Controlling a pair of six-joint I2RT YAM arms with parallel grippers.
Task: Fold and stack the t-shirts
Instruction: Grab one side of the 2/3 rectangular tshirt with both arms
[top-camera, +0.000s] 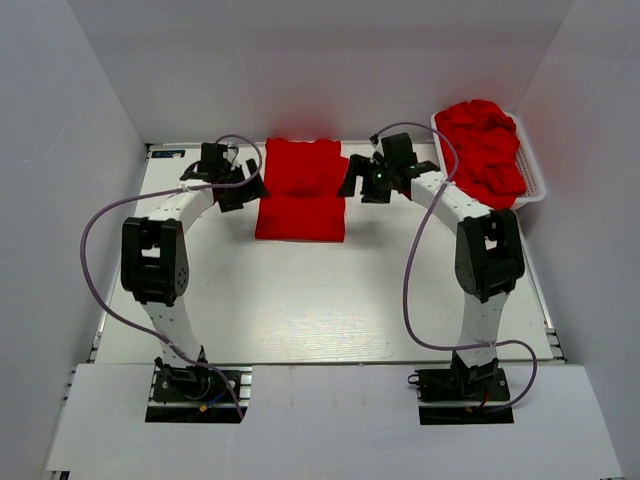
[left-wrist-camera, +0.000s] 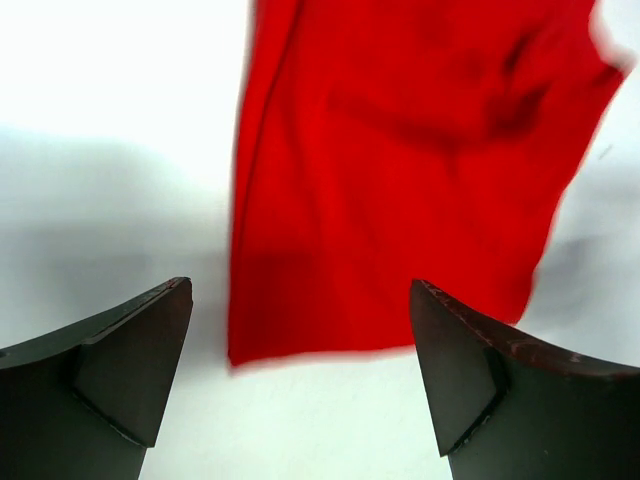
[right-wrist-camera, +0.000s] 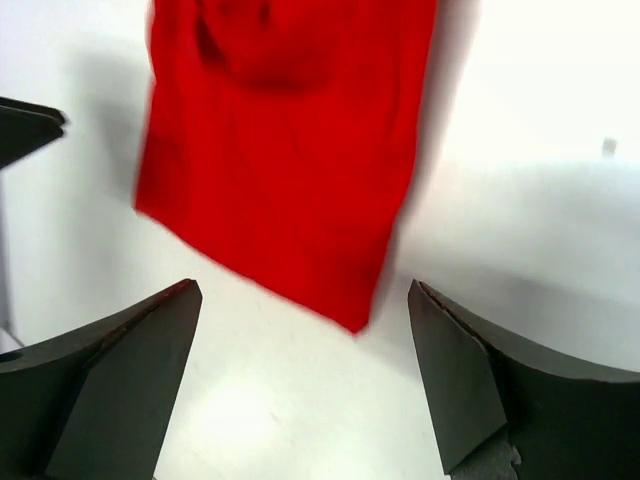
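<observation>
From above, a folded red t-shirt is laid flat on the white table; crumpled t-shirts are heaped in a slotted basket. Left wrist: the left gripper is spread wide before the soft cloth. Right wrist: the right gripper is spread wide too.

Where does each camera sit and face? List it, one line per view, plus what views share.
Top external: above and behind the arm bases, looking down on the table, both arms, the laid-out t-shirt and the basket of crumpled t-shirts.
Left wrist: on the left wrist, looking past the open left gripper at the laid-out t-shirt's edge.
Right wrist: on the right wrist, looking past the open right gripper at its opposite side.
Shared: all three show that t-shirt.
</observation>
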